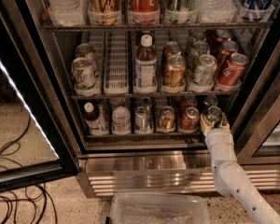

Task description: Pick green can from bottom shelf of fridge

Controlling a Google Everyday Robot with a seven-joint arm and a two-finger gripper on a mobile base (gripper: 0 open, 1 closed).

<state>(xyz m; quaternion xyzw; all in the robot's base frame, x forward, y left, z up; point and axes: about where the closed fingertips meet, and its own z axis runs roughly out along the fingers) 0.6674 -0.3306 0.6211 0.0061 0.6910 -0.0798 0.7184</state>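
Note:
The fridge (144, 164) stands open in front of me with its steel base grille below. On the bottom shelf (149, 132), the green can (213, 114) stands at the far right end, at the front of its lane. My gripper (213, 121) reaches in from the lower right on a white arm, and its pale fingers (205, 123) sit on both sides of the green can. A second green can (210, 100) stands right behind it. A red can (189, 118) is just to its left.
The bottom shelf also holds a gold can (166, 118), a silver can (141, 119) and two bottles (94, 118). The rack above carries several cans and a bottle (145, 64). The glass door (23, 101) is open at left. Cables (14, 190) lie on the floor. A clear plastic bin (158, 209) sits below.

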